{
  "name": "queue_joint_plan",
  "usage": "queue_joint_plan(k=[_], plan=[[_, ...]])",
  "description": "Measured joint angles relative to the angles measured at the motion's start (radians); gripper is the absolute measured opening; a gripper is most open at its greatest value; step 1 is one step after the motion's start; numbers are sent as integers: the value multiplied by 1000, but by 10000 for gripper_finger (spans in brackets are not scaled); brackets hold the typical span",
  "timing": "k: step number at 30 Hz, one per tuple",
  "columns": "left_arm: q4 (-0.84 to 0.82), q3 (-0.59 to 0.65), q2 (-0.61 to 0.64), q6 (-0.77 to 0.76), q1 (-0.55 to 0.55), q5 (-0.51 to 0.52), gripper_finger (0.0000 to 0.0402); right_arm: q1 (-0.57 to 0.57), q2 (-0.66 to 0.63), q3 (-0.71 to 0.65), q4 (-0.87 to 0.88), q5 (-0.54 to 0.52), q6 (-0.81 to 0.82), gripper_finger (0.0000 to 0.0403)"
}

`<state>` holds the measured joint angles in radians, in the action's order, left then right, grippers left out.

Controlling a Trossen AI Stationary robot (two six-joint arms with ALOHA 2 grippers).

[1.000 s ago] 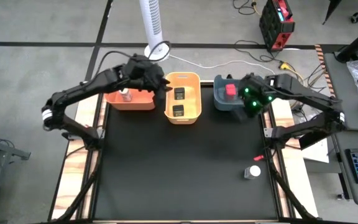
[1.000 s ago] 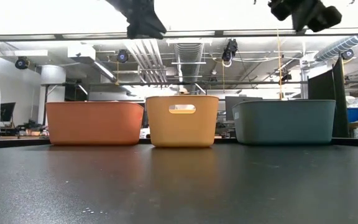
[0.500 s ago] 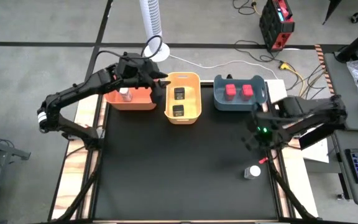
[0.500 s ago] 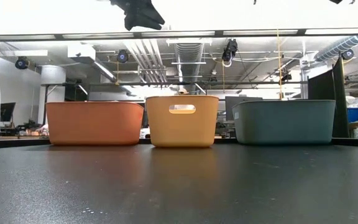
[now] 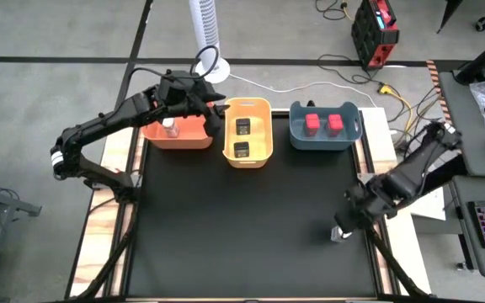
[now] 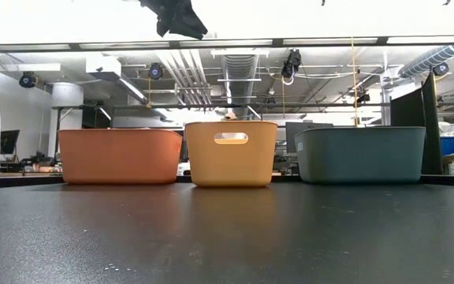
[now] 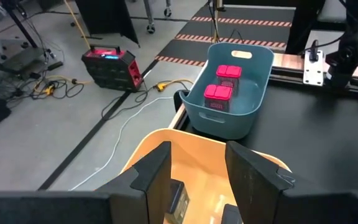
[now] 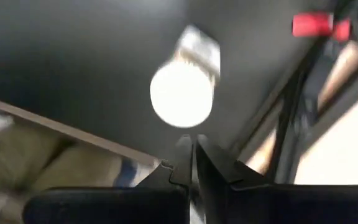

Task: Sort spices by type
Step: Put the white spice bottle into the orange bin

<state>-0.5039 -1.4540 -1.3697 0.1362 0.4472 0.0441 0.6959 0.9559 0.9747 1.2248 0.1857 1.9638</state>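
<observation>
Black table [image 5: 242, 227]: right gripper [image 8: 193, 144] closed, empty, above white-capped jar [image 8: 185, 87].

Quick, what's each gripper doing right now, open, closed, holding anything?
Left gripper: open, empty, above the yellow bin.
Right gripper: closed, empty, just short of the white-capped jar.

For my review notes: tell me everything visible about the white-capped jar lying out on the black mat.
The jar is small and clear with a round white cap, standing alone on the black mat near its right edge, outside every bin. In the right wrist view it stands upright, cap toward the camera. The right gripper hovers beside it, fingers together, not holding it.
</observation>
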Motion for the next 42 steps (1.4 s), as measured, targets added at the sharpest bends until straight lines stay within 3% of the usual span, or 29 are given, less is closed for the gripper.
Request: queue_joint_plan(k=[2,4,13,17,22,27,31,35,42], plan=[[0,-1,0,6,0,0,136,32,1,-2,1,-103,10,12],[2,-5,0,8,0,0,136,48,2,1,8,-140,30,12],[6,-10,-2,12,0,-1,136,66,37,-28,9,27,138,26],[6,-10,-3,12,0,-1,136,66,46,-30,-54,57,184,79],[6,-10,-3,18,0,-1,136,65,60,-30,-60,45,243,189],[6,-10,-3,23,0,-2,136,65,92,-31,-48,-12,259,299],[7,-10,-3,23,0,-2,136,64,129,-41,-54,-64,262,360],[9,-10,-3,23,0,-2,136,63,163,-45,-60,-81,262,379],[35,-10,-3,35,0,-2,136,63,208,-48,-78,-84,273,365]])
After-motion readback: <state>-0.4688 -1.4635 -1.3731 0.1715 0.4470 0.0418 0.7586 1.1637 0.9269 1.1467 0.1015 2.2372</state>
